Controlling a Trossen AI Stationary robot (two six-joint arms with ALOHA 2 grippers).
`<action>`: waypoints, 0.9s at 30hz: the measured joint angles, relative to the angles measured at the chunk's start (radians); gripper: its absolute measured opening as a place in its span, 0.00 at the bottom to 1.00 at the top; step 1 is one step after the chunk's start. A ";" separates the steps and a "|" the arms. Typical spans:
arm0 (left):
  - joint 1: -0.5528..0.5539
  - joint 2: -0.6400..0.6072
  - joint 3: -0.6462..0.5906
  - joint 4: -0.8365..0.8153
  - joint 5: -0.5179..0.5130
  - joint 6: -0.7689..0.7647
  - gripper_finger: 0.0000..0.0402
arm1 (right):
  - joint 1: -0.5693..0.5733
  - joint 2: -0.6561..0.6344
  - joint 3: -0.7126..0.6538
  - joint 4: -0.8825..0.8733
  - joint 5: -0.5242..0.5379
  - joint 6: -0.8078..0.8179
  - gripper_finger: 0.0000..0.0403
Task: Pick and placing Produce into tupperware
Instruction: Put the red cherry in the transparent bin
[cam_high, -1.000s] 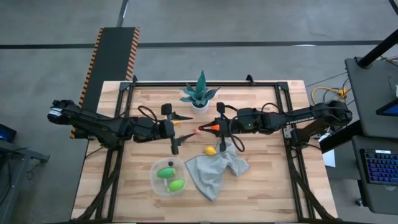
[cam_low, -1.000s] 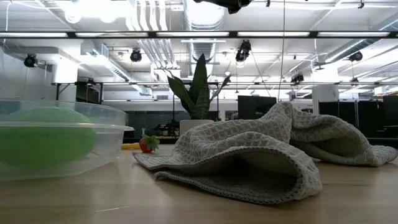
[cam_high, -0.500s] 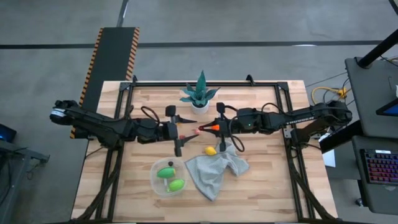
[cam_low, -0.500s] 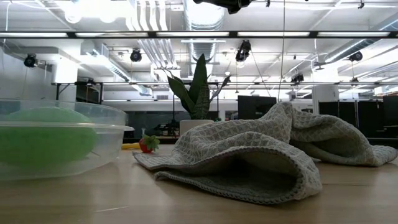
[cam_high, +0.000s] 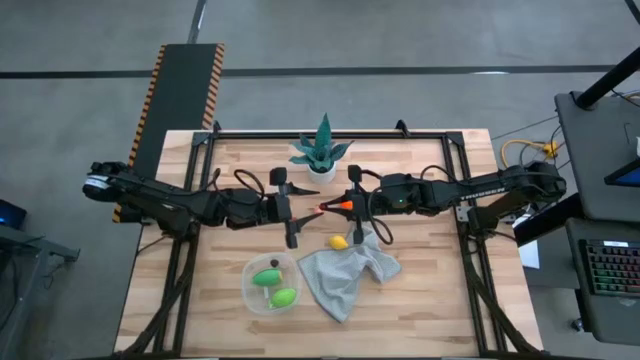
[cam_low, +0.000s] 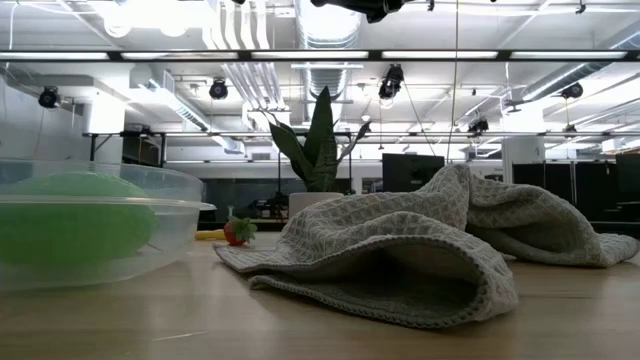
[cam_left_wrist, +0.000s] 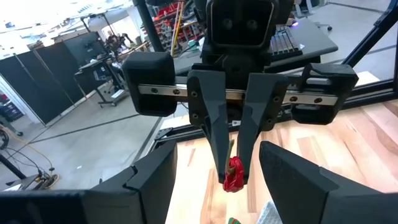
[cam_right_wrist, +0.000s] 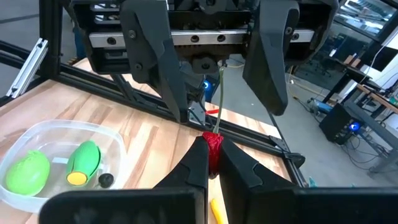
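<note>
Both arms meet mid-air over the middle of the pale wood-plank tabletop (cam_high: 420, 300). Right tool (cam_high: 322, 209) is clamped tight on a small red toy pepper (cam_high: 320, 210) with a thin green stem; in the right wrist view the pepper (cam_right_wrist: 213, 142) sits pinched between its two dark tapered fingers (cam_right_wrist: 198, 163). Left tool (cam_high: 290, 210) faces it head-on, matte black fingers spread wide, nothing in them, one on each side of the right tool's tip. The left wrist view shows the pepper (cam_left_wrist: 234, 175) glossy and knobbly at the ends of the other arm's fingers. The tub (cam_high: 253, 290), clear, soft-cornered plastic, sits on the tabletop nearer the front edge, just beside a crumpled grey waffle-weave cloth (cam_high: 345, 275). Inside it: two smooth green pieces (cam_high: 274, 287), one rounder, one longer with a yellow end (cam_right_wrist: 78, 178), plus a small dark round bit (cam_right_wrist: 106, 180). A small yellow oval fruit (cam_high: 339, 242) lies on the wood at the cloth's back edge. A spiky teal plant (cam_high: 322, 148) in a white pot stands near the back of the tabletop.
</note>
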 joint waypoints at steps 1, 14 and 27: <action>0.000 0.000 0.000 0.000 0.000 0.003 0.53 | 0.000 0.000 0.000 0.000 0.000 0.000 0.03; 0.006 -0.007 0.000 0.001 -0.001 0.005 0.53 | 0.000 0.000 0.000 0.000 0.000 -0.005 0.03; 0.007 -0.007 0.000 0.001 -0.001 0.052 0.13 | 0.000 0.000 -0.001 0.000 0.001 -0.008 0.03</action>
